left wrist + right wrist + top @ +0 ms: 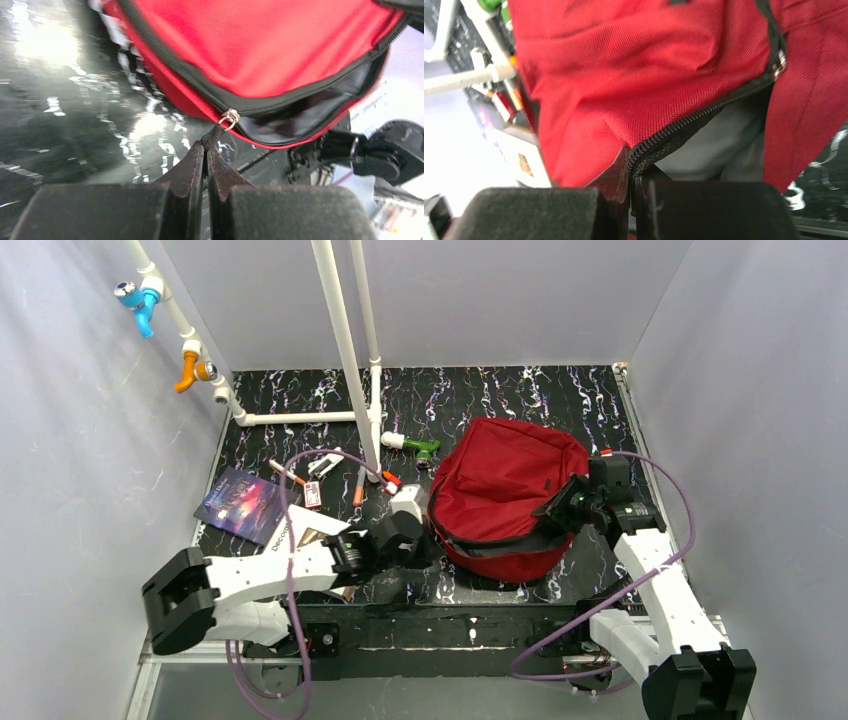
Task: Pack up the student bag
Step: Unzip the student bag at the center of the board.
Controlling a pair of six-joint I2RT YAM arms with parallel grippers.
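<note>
Student bag: a dark-red backpack lying on the black marbled worktop, right of centre and between the two arms. Its zippered mouth faces the near edge.
Left claw: closed tight. The two tips pinch the black cord zipper pull that hangs from a silver slider at the bag's near-left corner.
Right claw: closed on the bag itself. It grips the red fabric and black zipper edge at the near-right side of the mouth, and the cloth bunches just above the tips.
Opening: the zipper is partly undone. In the right wrist view the gap shows grey lining, and a second slider sits farther along the track.
Book: it has a dark purple cover and lies flat near the worktop's left edge, well apart from the bag.
Pens: orange-tipped, scattered between the book and the bag.
Green-and-white item: just beyond the bag's far-left corner. What it is cannot be told.
Pipe frame: white pipes rise from the worktop. A blue valve and an orange valve sit on the slanted run at the left.
</note>
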